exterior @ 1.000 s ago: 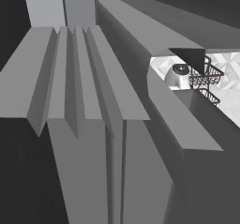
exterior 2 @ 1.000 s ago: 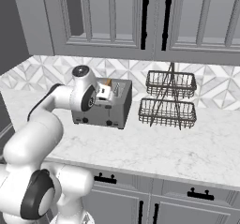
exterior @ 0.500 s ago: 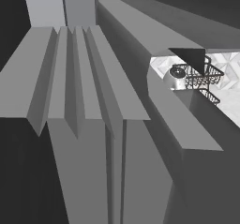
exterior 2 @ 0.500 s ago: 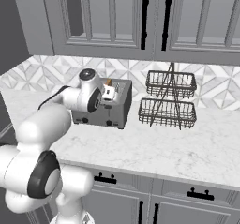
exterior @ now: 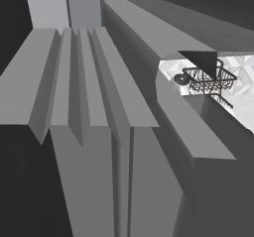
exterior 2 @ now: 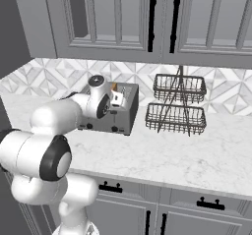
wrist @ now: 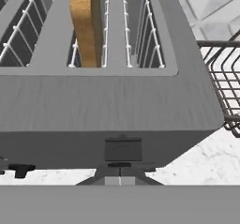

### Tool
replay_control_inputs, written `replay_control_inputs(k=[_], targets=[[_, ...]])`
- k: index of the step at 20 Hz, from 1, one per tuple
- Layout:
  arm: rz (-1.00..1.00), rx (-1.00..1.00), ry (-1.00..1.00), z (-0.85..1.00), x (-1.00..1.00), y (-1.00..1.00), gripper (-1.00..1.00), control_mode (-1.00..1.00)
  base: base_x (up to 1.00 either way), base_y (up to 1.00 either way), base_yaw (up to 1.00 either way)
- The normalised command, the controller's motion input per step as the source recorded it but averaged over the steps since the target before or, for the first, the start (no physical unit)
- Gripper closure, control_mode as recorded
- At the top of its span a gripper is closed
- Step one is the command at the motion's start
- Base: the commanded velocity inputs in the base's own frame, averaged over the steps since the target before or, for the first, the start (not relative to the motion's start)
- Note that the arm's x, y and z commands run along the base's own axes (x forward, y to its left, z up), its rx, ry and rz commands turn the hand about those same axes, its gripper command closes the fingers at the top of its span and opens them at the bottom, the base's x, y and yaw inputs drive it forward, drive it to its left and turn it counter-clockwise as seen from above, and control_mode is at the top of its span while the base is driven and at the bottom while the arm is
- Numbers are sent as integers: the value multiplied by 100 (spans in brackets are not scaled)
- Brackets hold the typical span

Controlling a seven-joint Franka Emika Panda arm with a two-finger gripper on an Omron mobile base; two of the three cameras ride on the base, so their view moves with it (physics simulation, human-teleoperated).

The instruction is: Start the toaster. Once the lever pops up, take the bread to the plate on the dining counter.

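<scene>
Directly ahead of our hand (wrist: 120, 177), a grey toaster (wrist: 108, 110) takes up most of what the hand camera sees, its front face close to our fingertips. Our gripper is clenched tight, the two small dark tips pressed together with nothing between them, and they sit just below a dark rectangular lever (wrist: 123, 150) low on the toaster's front face; we cannot tell whether the tips actually touch it. Above the hand, on the toaster's top, run wire-lined slots. A tan-brown slice of bread (wrist: 86, 24) stands upright in one slot, a little left of the hand's centre line, with its upper part rising out of the opening. To the right of the hand, beside the toaster, we see the dark wire of a basket rack (wrist: 224, 82) resting on a white marbled worktop (wrist: 211, 164). From the camera behind us on the right, our white arm (exterior 2: 64, 121) reaches forward to the toaster (exterior 2: 119, 112), which sits near the tiled back wall (exterior 2: 59, 76), with the hand (exterior 2: 115, 99) at the toaster's near side, right of its middle. The two-tier basket rack (exterior 2: 176, 106) stands just right of the toaster, apart from it. Grey cabinet doors with dark handles (exterior 2: 152, 17) hang above. From the camera behind us on the left, large grey cabinet panels (exterior: 99, 112) block most of the scene, and past them we glimpse the rack (exterior: 208, 80).
</scene>
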Motion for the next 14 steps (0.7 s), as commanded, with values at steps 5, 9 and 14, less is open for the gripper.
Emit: replay_control_inputs(k=[5,9,14], targets=[[0,0,0,-26,27,0,100,-100,0,0,0],[0,0,0,-29,22,0,100,-100,0,0,0],[0,0,0,-19,9,-5,100,-100,0,0,0]])
